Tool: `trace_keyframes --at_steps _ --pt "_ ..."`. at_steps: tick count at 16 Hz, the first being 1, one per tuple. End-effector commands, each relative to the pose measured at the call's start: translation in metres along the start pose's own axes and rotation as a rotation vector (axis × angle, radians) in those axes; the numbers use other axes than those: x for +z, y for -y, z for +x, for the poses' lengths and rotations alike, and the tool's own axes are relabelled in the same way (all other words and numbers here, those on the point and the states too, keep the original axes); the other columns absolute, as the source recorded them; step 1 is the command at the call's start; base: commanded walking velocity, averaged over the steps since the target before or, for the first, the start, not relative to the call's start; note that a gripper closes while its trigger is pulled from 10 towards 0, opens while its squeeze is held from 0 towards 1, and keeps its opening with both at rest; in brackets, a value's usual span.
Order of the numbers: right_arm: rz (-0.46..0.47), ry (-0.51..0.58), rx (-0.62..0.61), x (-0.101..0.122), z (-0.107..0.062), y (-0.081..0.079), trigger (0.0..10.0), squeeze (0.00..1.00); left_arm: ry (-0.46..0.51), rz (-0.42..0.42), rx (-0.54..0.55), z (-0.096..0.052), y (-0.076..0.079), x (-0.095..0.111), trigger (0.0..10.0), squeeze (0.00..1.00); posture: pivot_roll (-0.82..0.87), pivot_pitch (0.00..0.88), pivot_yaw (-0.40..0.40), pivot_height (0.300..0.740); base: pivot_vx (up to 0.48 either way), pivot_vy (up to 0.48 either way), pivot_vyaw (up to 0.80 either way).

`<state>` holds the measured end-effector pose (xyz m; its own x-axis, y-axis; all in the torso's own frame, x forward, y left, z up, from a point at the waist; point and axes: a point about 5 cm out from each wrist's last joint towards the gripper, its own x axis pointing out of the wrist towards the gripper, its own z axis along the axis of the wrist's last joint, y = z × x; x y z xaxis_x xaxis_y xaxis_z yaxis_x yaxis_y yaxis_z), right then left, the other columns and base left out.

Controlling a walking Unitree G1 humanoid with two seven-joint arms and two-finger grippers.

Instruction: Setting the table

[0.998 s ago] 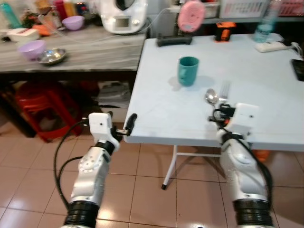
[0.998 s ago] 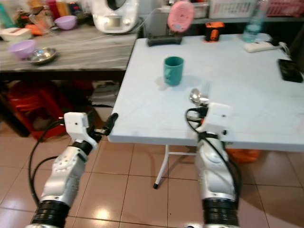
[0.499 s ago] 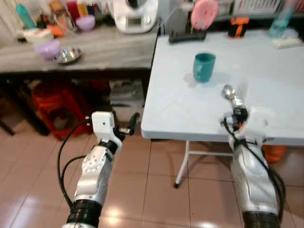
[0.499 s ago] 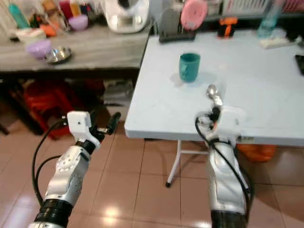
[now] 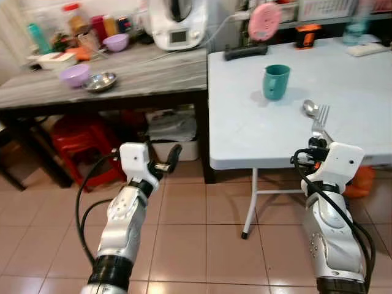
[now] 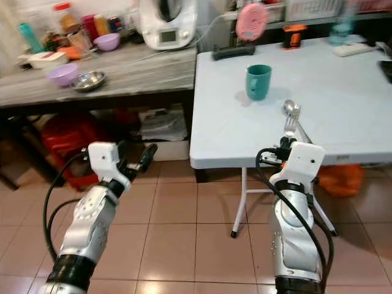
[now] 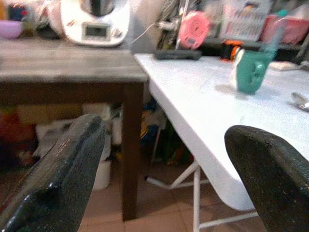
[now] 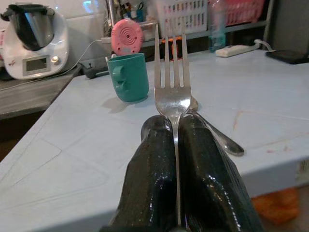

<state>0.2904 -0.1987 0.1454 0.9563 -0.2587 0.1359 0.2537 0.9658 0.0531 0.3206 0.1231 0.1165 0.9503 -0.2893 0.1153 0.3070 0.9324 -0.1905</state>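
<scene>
Backing away now — the whole view has swung since a moment ago, so the white worktop (image 5: pixel 257 131) sits further right and more of the tiled floor (image 5: pixel 202 233) shows, while the fork (image 8: pixel 172 92) remains clamped in the right hand (image 8: pixel 175 145). That hand is clenched on the fork's handle, black fingers (image 8: pixel 205 169) pressed together, tines pointing up and away over the near edge of the white worktop. A spoon (image 5: pixel 309 109) lies on the worktop just beyond the fork, its bowl toward the far side. Further back stands a teal mug (image 5: pixel 275 81), well apart from the spoon. The left hand (image 5: pixel 165 160) hovers over the floor, left of the white worktop, near its corner — its fingers (image 7: pixel 63 179) are spread wide with nothing between them. Off to the left, a grey worktop (image 5: pixel 122 76) carries a steel bowl (image 5: pixel 100 81), a purple bowl (image 5: pixel 75 75) and a white kitchen machine (image 5: pixel 177 24).
</scene>
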Motion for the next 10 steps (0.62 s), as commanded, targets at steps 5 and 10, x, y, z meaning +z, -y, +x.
trace_keyframes --at_steps 5,10 --pt "0.027 0.016 0.036 0.0040 -0.0015 -0.0119 10.0 0.00 -0.007 0.023 0.059 -0.0076 -0.0169 -0.0003 10.0 0.00 -0.09 0.017 0.131 0.740 0.000 0.430 0.00" --pt "0.035 0.013 0.043 0.0035 -0.0016 -0.0149 10.0 0.00 -0.007 0.025 0.061 -0.0070 -0.0172 -0.0002 10.0 0.00 -0.09 0.016 0.131 0.740 0.000 0.460 0.00"
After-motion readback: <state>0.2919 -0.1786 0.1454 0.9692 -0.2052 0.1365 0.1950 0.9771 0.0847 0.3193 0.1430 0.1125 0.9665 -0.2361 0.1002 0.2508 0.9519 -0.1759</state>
